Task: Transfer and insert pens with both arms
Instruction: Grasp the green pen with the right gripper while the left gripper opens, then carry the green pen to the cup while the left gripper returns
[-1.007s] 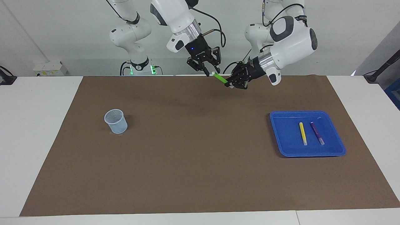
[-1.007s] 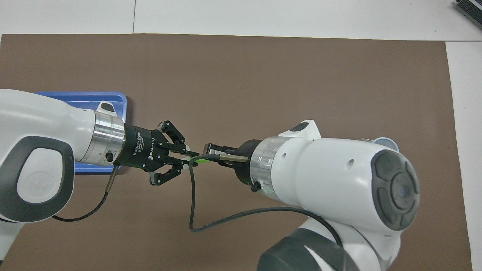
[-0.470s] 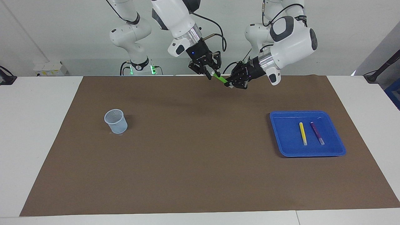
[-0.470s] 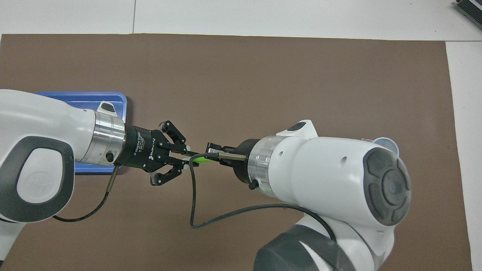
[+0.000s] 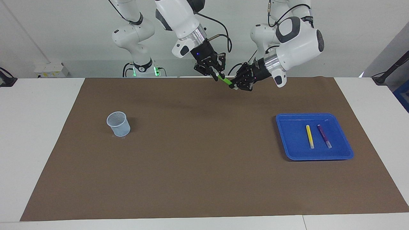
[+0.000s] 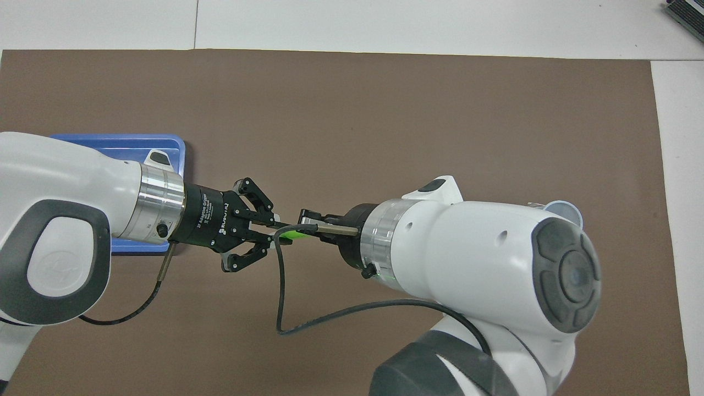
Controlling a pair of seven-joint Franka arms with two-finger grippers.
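left pincer grips green pen [image 5: 226, 80] over mat [image 5: 191, 153], right one closing on it.

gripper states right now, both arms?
Left gripper: shut on the green pen, in the air over the brown mat.
Right gripper: closing on the same pen's other end.

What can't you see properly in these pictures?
- Overhead view: the left arm covers most of the blue tray, hiding the yellow pen and purple pen.
- Overhead view: the right arm hides nearly all of the cup.
- Both views: the left gripper and right gripper cover most of the green pen.
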